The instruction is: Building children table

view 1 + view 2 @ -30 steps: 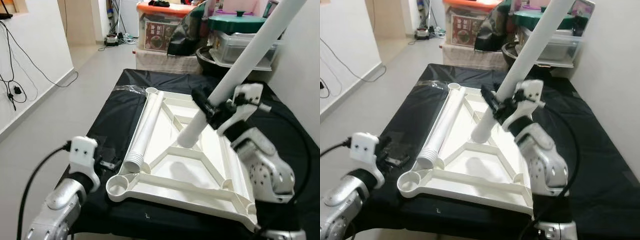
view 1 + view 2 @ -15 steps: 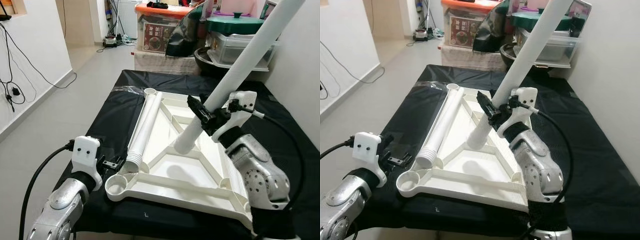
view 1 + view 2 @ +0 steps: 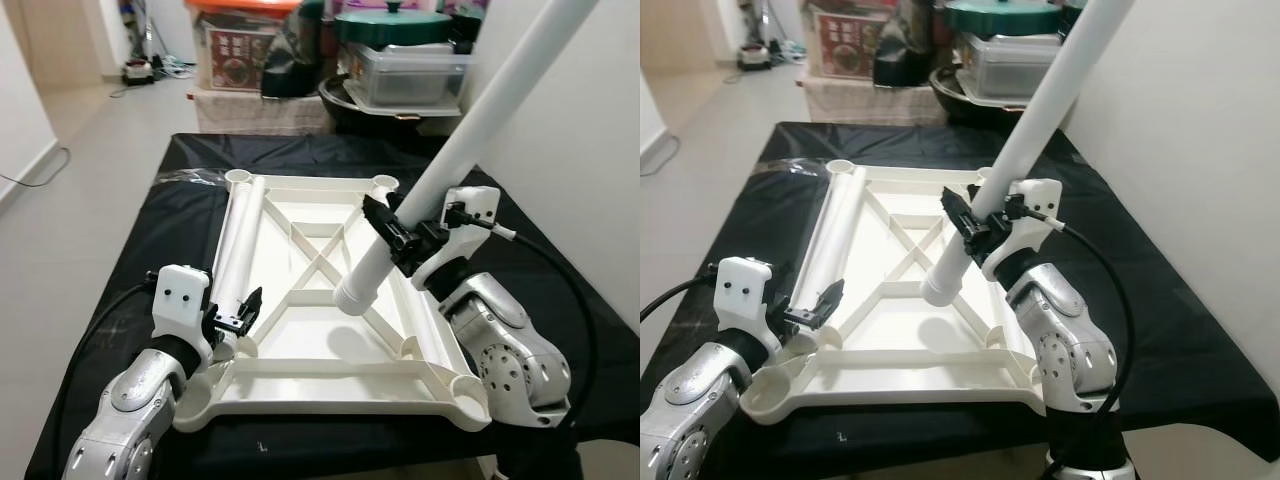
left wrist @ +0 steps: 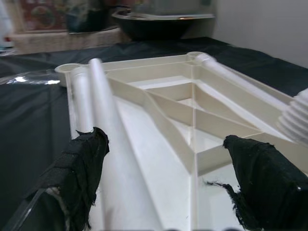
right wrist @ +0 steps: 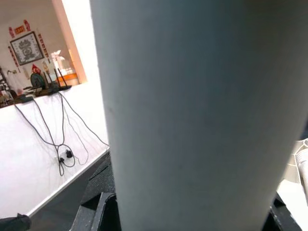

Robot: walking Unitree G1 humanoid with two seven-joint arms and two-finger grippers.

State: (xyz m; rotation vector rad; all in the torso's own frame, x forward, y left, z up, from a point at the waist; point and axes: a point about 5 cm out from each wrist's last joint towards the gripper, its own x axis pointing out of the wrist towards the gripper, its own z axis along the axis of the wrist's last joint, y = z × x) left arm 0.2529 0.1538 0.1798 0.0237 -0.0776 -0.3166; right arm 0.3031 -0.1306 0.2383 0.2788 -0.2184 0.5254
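Just ahead of the left gripper (image 3: 236,318), whose 2 fingers stand spread with nothing between them, a white table leg (image 3: 232,245) lies flat along the left rail of the upturned white tabletop (image 3: 330,375). Its ribbed end sits right at the fingertips, beside the near-left corner socket (image 3: 770,395).

Further right, the right gripper (image 3: 392,236) is clamped around a second leg (image 3: 455,150), which slants steeply up and away; its ribbed end (image 3: 349,297) hangs over the middle ribs of the tabletop, not over any socket.

To do this step well, I judge the held leg should be brought upright, its threaded end centred over 1 corner socket, such as the near-right one (image 3: 469,388), then lowered straight and turned. Going in tilted would probably cross the thread or tip the tabletop. The left gripper could press the frame steady.

Beneath the tabletop is a black-covered surface (image 3: 120,300). Beyond it stand storage boxes (image 3: 240,40), a green-lidded pot (image 3: 390,22) and a pale tiled floor (image 3: 90,140); a white wall (image 3: 590,150) runs close on the right.
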